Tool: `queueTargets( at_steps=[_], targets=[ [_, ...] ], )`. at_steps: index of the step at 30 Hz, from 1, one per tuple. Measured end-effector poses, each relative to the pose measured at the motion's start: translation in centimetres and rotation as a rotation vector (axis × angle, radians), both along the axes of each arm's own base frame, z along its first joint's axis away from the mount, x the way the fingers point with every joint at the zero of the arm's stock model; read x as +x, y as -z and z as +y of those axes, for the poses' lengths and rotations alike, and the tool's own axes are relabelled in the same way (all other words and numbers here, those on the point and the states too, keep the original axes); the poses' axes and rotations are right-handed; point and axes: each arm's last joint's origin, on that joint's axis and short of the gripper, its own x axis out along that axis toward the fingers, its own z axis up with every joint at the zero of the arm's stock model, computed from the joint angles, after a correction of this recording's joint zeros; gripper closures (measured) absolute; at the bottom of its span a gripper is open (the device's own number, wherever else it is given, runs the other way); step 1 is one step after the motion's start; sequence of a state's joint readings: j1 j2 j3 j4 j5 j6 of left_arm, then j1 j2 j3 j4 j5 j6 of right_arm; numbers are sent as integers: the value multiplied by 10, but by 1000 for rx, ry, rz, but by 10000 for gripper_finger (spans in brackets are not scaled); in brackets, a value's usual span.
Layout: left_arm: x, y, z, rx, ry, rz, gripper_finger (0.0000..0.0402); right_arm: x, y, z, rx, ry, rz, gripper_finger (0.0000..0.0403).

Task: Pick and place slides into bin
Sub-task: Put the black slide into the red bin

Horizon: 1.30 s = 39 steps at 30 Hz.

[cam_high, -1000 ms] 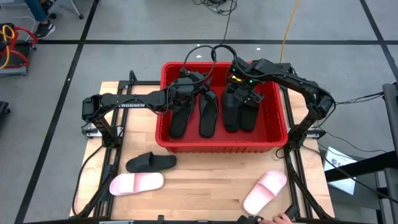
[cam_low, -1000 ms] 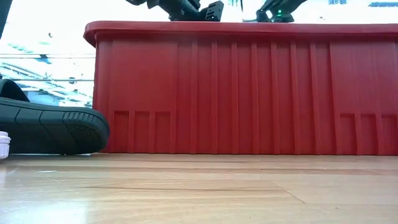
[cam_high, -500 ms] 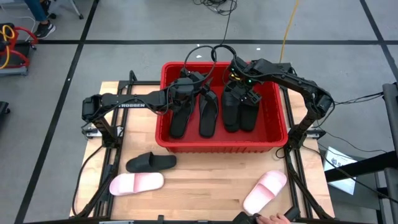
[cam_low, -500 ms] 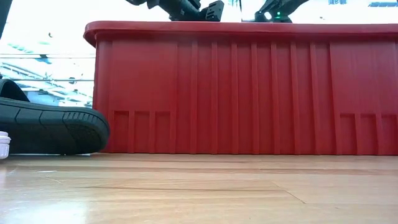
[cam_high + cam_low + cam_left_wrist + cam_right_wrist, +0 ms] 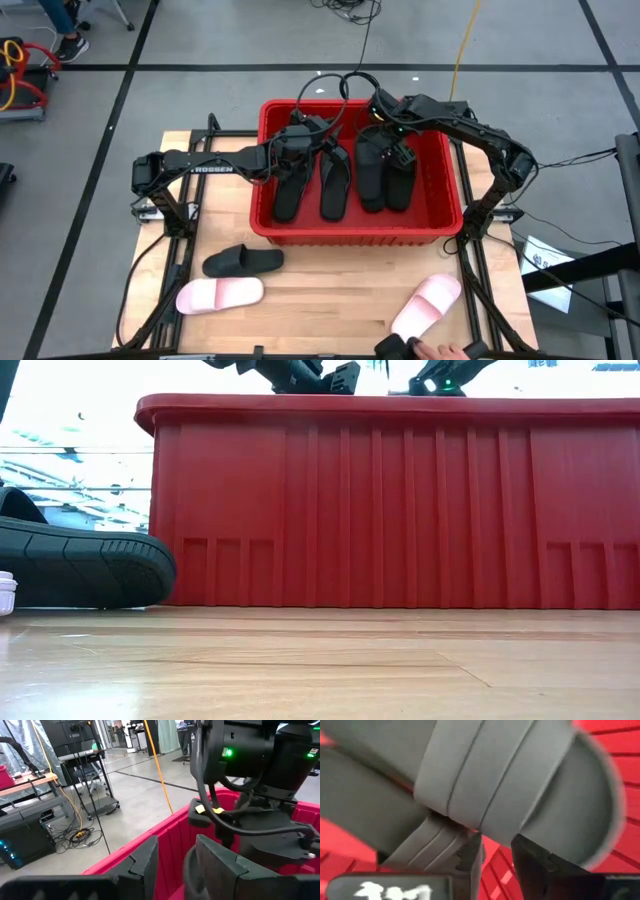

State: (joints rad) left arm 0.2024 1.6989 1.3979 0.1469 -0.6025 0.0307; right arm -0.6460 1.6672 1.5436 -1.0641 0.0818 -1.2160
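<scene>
Four black slides [image 5: 340,180] lie side by side in the red bin [image 5: 445,215], toes toward the far wall, so they fit in a neat row. The bin sits at the far edge of the table [image 5: 330,300], in the middle.

Three slides wait outside it. A black slide [image 5: 243,261] lies just in front of the bin's near left corner. A pink slide [image 5: 220,294] lies next to it, nearer the table's front edge. Another pink slide [image 5: 426,307] lies toward the front right corner. A person's hand [image 5: 440,351] shows at the front edge near that one.

The right pincer [image 5: 398,148] hangs over the far end of the two right-hand slides in the bin. In its own view its fingers [image 5: 470,857] are a little apart, with nothing between them and a grey slide strap [image 5: 490,775] close ahead. It looks like it has let go there.

The left pincer [image 5: 322,133] is over the far end of the left-hand slides. Its fingers [image 5: 147,862] are apart and hold nothing.

Most likely the next job is to fetch one of the three slides on the table.
</scene>
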Motion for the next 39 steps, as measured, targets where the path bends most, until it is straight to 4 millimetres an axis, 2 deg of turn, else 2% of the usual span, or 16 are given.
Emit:
queueTargets(
  at_steps=[5,14,23,30,39],
  targets=[
    [0,0,0,0,0,2,266,5,-2,-3,-21,77,-72,298],
    [0,0,0,-1,0,3,266,5,-2,-4,-18,97,-85,304],
    [0,1,0,-4,-1,8,266,13,-2,6,35,242,-139,303],
    [0,1,0,-4,-6,12,266,19,13,7,45,303,-227,303],
    [-1,4,1,-6,-11,32,266,23,31,5,-10,286,-257,303]
  ],
)
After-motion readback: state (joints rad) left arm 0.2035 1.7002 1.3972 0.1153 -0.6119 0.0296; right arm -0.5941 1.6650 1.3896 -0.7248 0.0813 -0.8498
